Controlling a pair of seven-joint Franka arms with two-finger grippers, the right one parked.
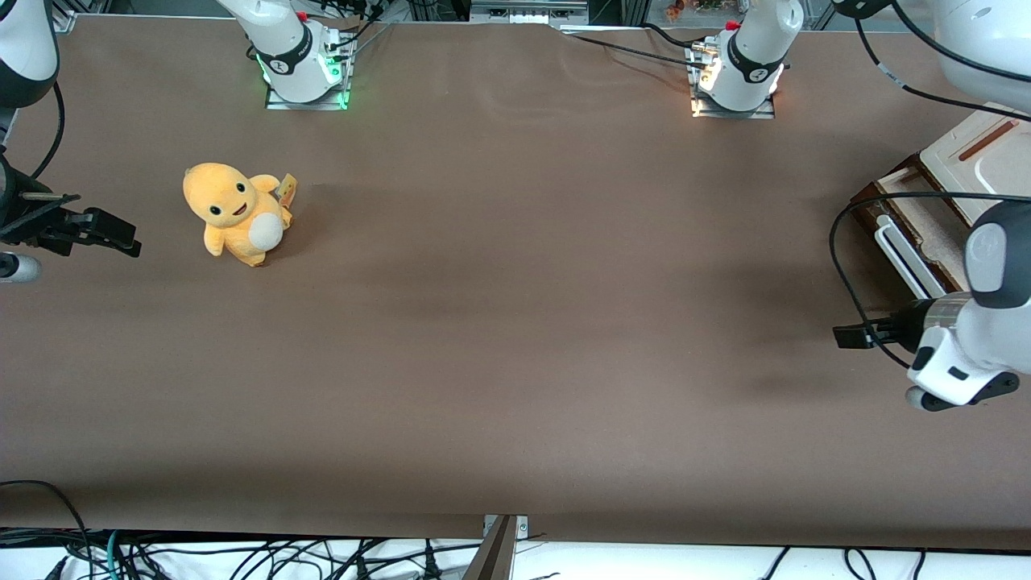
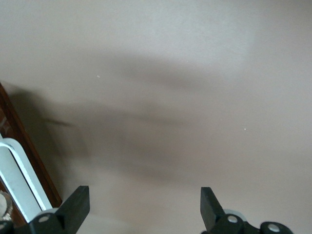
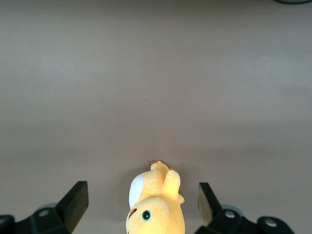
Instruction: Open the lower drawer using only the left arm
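Observation:
The lower drawer (image 1: 918, 221) juts out of the cabinet (image 1: 995, 153) at the working arm's end of the table, showing its pale beige inside within a dark brown frame. Its long white bar handle (image 1: 902, 256) runs across its front. My left arm's gripper (image 1: 842, 336) hovers over the table in front of the drawer, nearer to the front camera than the handle and apart from it. The left wrist view has the gripper (image 2: 145, 204) open with only bare table between its fingers. The white handle (image 2: 17, 180) and brown drawer front (image 2: 29, 156) lie beside one finger.
A yellow plush toy (image 1: 236, 211) sits on the brown table toward the parked arm's end, also under the parked gripper (image 3: 155, 204). Two arm bases (image 1: 302, 60) (image 1: 737, 68) stand at the table edge farthest from the front camera. A black cable (image 1: 836, 258) loops in front of the drawer.

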